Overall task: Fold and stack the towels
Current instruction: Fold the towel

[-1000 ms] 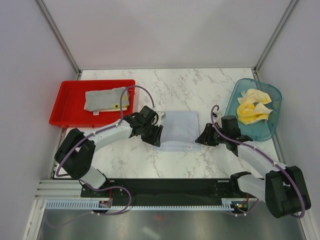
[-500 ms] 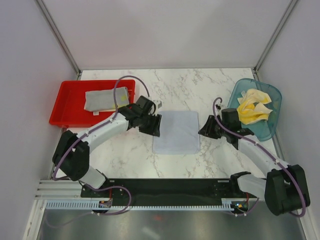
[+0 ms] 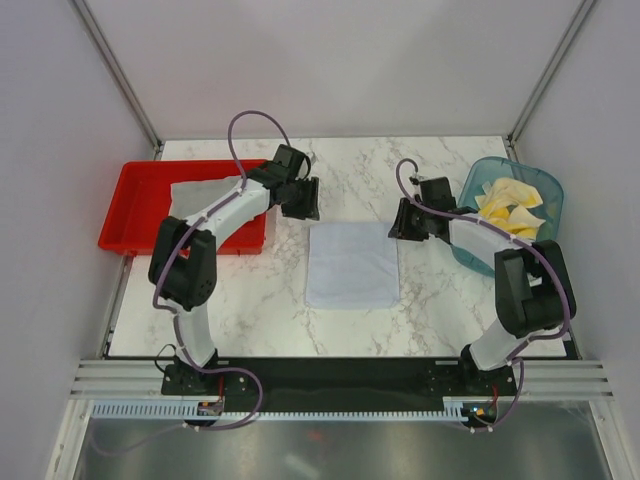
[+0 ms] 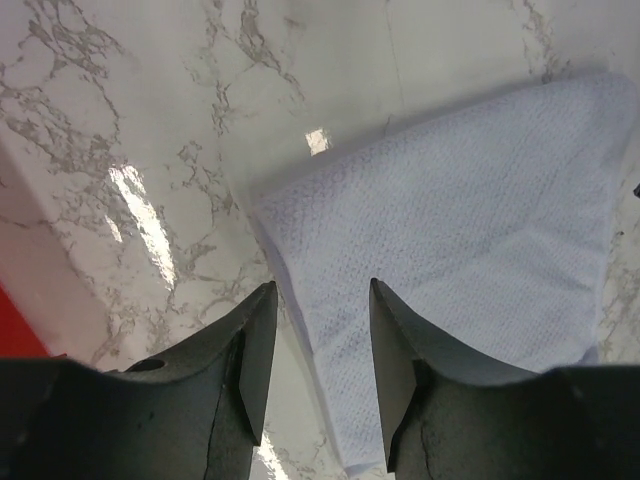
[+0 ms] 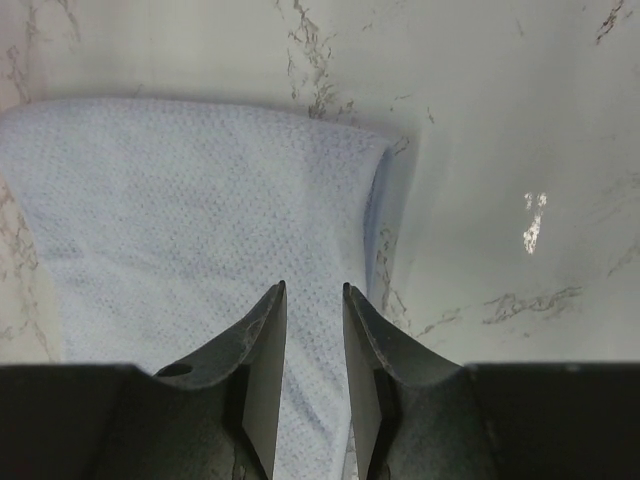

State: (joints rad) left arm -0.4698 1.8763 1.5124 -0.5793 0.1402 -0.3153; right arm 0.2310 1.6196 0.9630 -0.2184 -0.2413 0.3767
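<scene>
A white towel point(image 3: 350, 265) lies flat on the marble table, seen close up in both wrist views point(image 4: 470, 220) point(image 5: 180, 210). My left gripper point(image 3: 308, 208) hovers off its far left corner, open, with nothing between the fingers point(image 4: 320, 290). My right gripper point(image 3: 398, 228) hangs off the far right corner, its jaws a small gap apart and empty point(image 5: 313, 290). A folded grey towel point(image 3: 200, 192) rests in the red tray, partly hidden by the left arm. Crumpled pale yellow towels point(image 3: 512, 205) fill the teal basket.
The red tray point(image 3: 130, 245) sits at the table's left edge, with the left arm arching over its right end. The translucent teal basket point(image 3: 540, 262) stands at the right edge, close behind the right arm. Grey walls enclose the table on three sides.
Both grippers have pulled back from the white towel's sides to beyond its far corners. The towel, bunched a second ago, now lies flat.
</scene>
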